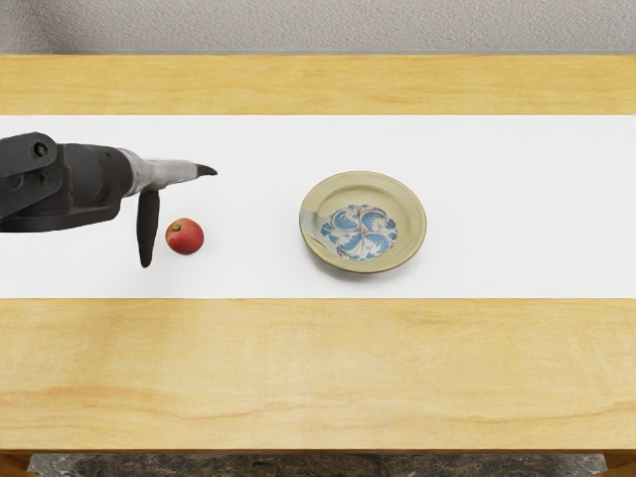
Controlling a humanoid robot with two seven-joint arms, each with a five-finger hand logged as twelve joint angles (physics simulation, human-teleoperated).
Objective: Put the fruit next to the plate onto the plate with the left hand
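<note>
a slanted view from above is showing a long pale wooden surface [318,368] with a wide white cloth strip [497,199] running across it. the robot's dark left arm is reaching in from the left edge. its left hand [159,179] is hanging released and holding nothing, with one dark-tipped finger pointing right and another pointing down toward the viewer. a small round red apple [184,237] is sitting on the white strip just to the right of that downward finger; it is too close to tell whether they are touching. a round beige ceramic plate with a blue swirl pattern [409,217] is lying well apart to the right, with nothing on it. the right arm is not showing.

the step in hand seems to be the approach to the grasp, with lifting and carrying not yet begun. the next move is probably calling for the hand to settle around the apple and close on both sides of it, gently, since a round fruit is likely to roll from a sideways nudge.
</note>
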